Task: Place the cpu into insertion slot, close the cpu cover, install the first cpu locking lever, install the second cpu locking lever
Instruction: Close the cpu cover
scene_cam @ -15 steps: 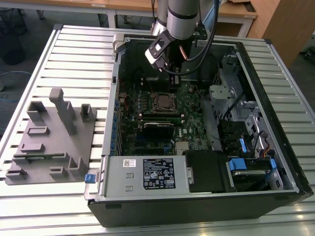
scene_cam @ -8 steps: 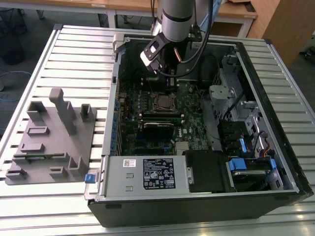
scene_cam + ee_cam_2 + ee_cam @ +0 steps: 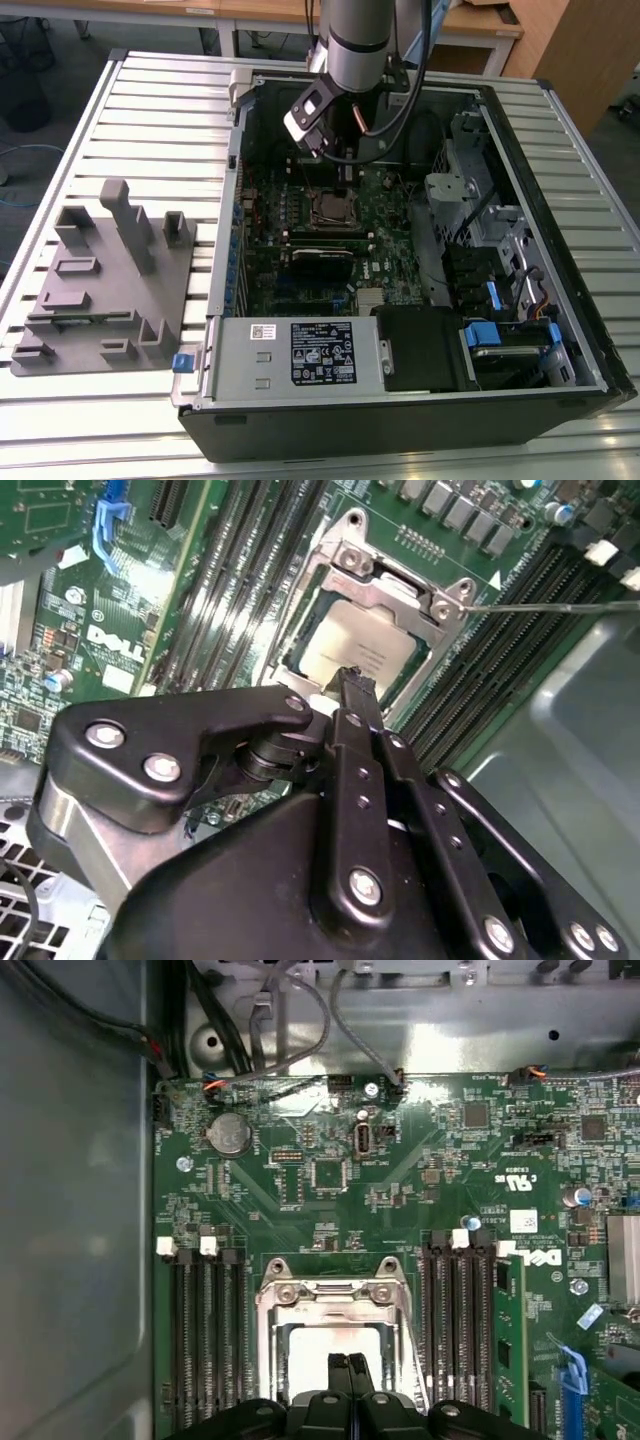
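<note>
Gripper (image 3: 350, 678) pinched shut, empty, tips just over cpu (image 3: 352, 645) w/ cpu cover (image 3: 392, 582) down; locking lever (image 3: 560, 605) beside looks unlatched, so cover cld pop up.

Single grey robot arm (image 3: 358, 40) comes down from above, wrist approx. vertical. Black gripper (image 3: 345, 172) at its end points straight down. In the first wrist view its two fingers (image 3: 338, 1382) lie pressed together, no gap btwn tips.
</note>
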`<action>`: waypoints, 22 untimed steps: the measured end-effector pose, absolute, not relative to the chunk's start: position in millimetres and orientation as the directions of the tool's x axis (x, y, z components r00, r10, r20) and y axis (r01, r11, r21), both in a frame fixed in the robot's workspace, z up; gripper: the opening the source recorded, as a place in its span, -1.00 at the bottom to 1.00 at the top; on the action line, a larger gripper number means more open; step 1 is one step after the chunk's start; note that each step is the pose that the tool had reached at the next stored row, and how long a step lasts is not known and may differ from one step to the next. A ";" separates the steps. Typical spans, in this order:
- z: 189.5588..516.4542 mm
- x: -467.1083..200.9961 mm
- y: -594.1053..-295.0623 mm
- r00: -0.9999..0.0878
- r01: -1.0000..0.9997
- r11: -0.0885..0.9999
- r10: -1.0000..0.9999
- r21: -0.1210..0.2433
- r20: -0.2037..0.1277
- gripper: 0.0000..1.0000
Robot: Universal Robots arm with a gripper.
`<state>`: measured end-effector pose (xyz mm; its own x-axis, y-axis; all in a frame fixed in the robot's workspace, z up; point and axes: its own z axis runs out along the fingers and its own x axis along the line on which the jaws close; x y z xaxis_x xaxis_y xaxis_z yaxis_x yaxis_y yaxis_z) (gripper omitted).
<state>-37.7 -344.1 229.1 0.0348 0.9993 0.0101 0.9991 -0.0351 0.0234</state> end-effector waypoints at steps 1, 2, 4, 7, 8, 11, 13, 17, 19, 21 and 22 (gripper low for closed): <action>228.2 -37.9 -344.4 0.035 0.999 -0.035 0.999 0.023 0.010 -0.80; 227.4 -38.3 -344.6 0.035 0.999 -0.035 0.999 0.023 0.010 -0.80; 225.7 -39.8 -345.0 0.035 0.999 -0.035 0.999 0.023 0.010 -0.80; 223.6 -43.0 -345.2 0.035 0.999 -0.035 0.999 0.023 0.010 -0.80; 223.6 -43.1 -345.2 0.035 0.999 -0.035 0.999 0.023 0.010 -0.80; 223.5 -43.1 -345.2 0.035 0.999 -0.035 0.999 0.023 0.010 -0.80; 223.3 -43.8 -345.2 0.035 0.999 -0.035 0.999 0.023 0.010 -0.80; 222.6 -45.7 -345.2 0.035 0.999 -0.035 0.999 0.023 0.010 -0.80; 222.6 -45.7 -345.2 0.035 0.999 -0.035 0.999 0.023 0.010 -0.80; 222.5 -45.7 -345.2 0.035 0.999 -0.035 0.999 0.023 0.010 -0.80; 222.5 -45.7 -345.2 0.035 0.999 -0.035 0.999 0.023 0.010 -0.80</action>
<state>-45.7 -345.2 222.5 0.0348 0.9993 0.0100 0.9991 -0.0350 0.0235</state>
